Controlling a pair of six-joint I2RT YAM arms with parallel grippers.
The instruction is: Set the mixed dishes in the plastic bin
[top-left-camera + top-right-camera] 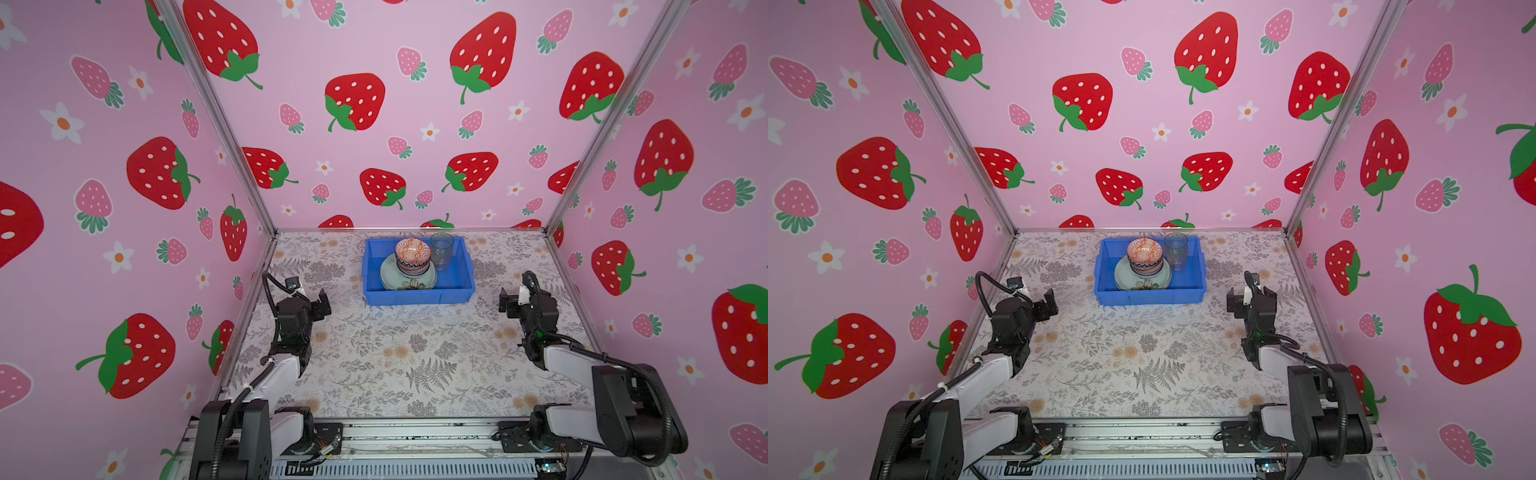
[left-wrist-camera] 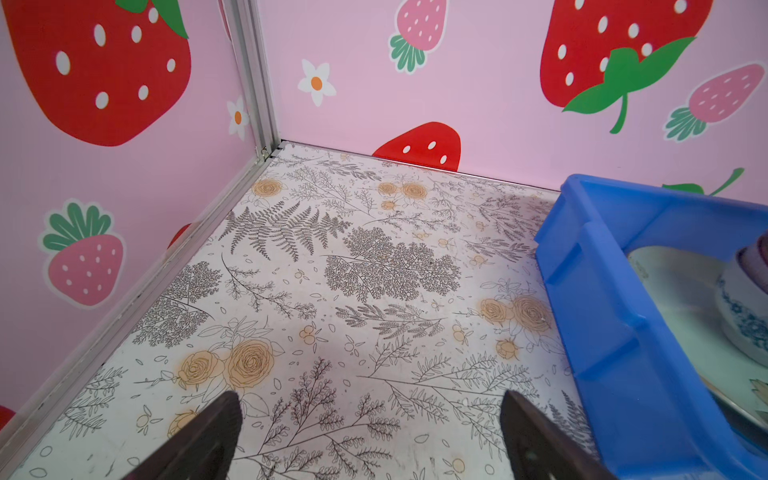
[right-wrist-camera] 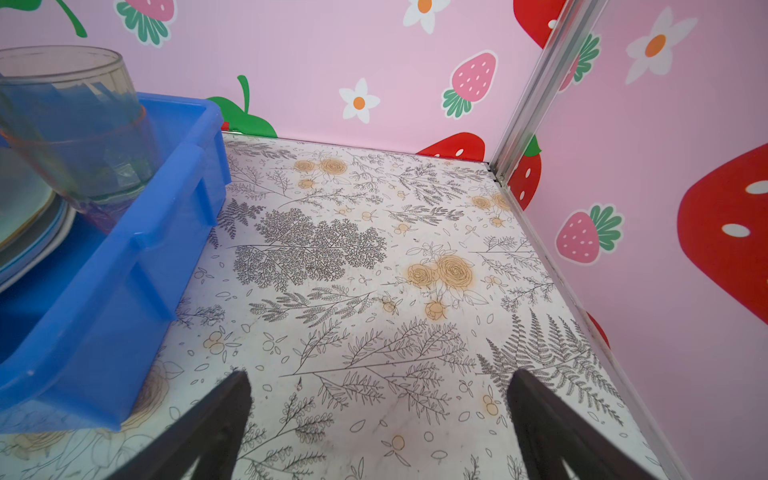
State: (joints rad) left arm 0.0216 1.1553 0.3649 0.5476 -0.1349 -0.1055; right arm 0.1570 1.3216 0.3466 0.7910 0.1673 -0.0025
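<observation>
The floral-printed tabletop [image 1: 395,365] bore the blue plastic bin [image 1: 417,296], set flat near its far edge, about midway across

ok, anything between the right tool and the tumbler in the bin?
Only the wall of the bin: the tumbler stands inside it. The table between the open right tool and the bin shows nothing else.

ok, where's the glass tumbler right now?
In both top views the glass tumbler stands upright inside the blue bin, back right, beside the stacked bowls.
</observation>
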